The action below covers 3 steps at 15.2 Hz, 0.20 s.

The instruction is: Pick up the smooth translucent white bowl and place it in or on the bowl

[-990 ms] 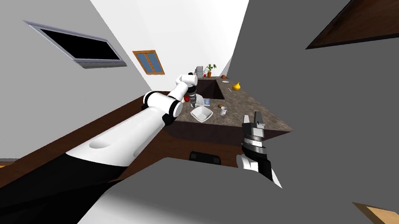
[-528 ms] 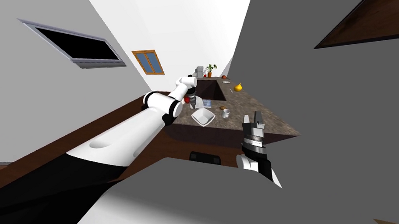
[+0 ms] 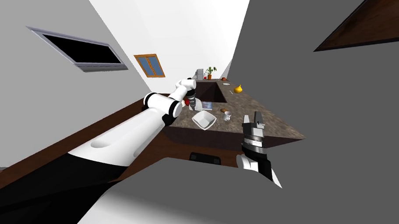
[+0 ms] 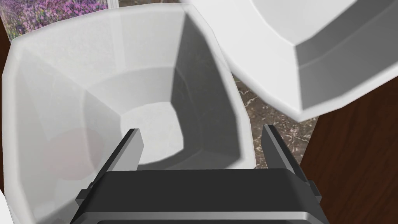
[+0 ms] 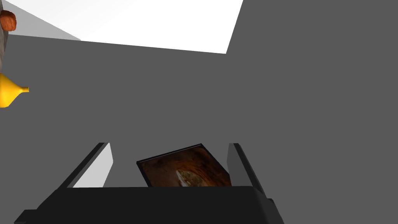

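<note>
Left wrist view: left end effector [image 4: 201, 130], released, straddles translucent white bowl's [image 4: 97, 89] wall beside white square bowl [image 4: 311, 46]; right end effector [image 5: 169, 144] also released.

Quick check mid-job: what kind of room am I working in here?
Most likely a kitchen: a speckled brown stone counter with what looks like a dark sunken sink, plus a white square bowl and a small white cup on it.
</note>
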Available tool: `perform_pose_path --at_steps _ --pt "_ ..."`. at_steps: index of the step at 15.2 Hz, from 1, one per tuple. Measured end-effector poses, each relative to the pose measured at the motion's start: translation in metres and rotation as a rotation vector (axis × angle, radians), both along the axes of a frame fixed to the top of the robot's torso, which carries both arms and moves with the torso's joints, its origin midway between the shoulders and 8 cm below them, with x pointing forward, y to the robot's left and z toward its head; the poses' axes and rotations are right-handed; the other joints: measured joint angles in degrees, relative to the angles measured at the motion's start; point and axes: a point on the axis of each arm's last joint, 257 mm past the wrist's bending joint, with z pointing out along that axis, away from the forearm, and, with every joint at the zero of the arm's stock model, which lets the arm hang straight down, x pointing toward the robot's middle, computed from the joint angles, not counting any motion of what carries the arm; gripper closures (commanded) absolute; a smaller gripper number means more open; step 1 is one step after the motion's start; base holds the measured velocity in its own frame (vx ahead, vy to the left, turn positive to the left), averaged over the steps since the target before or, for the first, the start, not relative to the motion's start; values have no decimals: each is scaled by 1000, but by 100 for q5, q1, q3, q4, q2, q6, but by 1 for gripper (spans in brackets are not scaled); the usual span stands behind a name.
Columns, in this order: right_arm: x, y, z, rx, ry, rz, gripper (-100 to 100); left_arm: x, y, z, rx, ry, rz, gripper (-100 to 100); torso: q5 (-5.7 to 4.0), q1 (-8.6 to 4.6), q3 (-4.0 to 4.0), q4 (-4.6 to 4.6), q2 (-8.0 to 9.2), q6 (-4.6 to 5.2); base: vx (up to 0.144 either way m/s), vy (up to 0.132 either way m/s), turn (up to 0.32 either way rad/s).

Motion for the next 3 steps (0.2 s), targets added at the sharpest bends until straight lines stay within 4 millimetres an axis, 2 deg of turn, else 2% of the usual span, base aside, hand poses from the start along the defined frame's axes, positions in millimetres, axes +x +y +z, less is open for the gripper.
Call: perform_pose_path --at_steps 3 --pt "0 0 0 0 0 0 0 0 -1 1 0 -1 -1 -100 2 1 -3 -4 -1 -3 0 0 0"
